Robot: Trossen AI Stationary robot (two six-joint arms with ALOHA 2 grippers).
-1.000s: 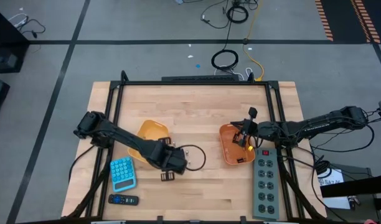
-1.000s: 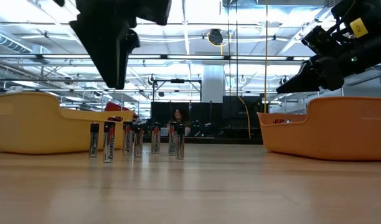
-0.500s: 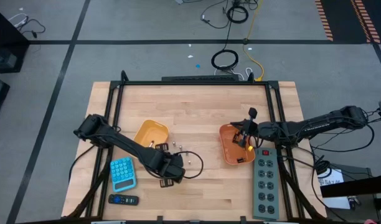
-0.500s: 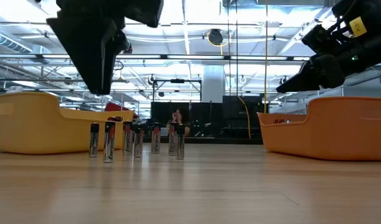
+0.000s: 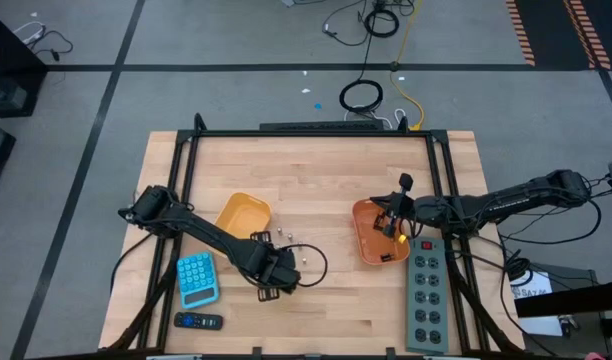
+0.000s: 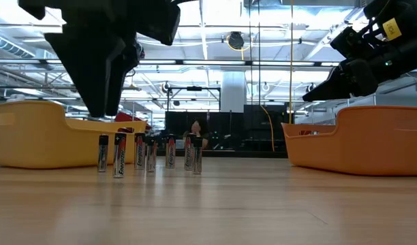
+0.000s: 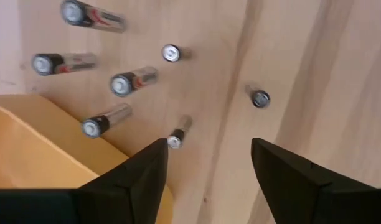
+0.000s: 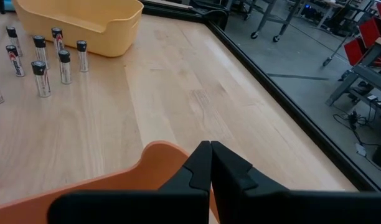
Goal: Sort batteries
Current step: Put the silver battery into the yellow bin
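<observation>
Several small batteries (image 7: 119, 83) stand upright on the wood table, beside the yellow tray (image 7: 35, 155); the low view shows them as a row of batteries (image 6: 148, 152). My left gripper (image 7: 209, 165) hangs open above the table on the near side of the batteries (image 5: 292, 247), touching nothing; the low view shows this gripper (image 6: 99, 68) well above them. My right gripper (image 8: 210, 167) is shut and empty above the orange tray (image 8: 116, 183), its fingertips at the tray's (image 5: 376, 235) far rim, left of the middle.
A blue calculator (image 5: 196, 277) and a black remote (image 5: 198, 321) lie toward the near left corner. A grey power strip (image 5: 426, 290) lies right of the orange tray. The yellow tray (image 5: 244, 215) sits left of the batteries. Bare wood stretches between the two trays.
My left gripper has moved toward the table's near edge and slightly left, away from the batteries, which now show uncovered from above. The batteries stay standing in place.
</observation>
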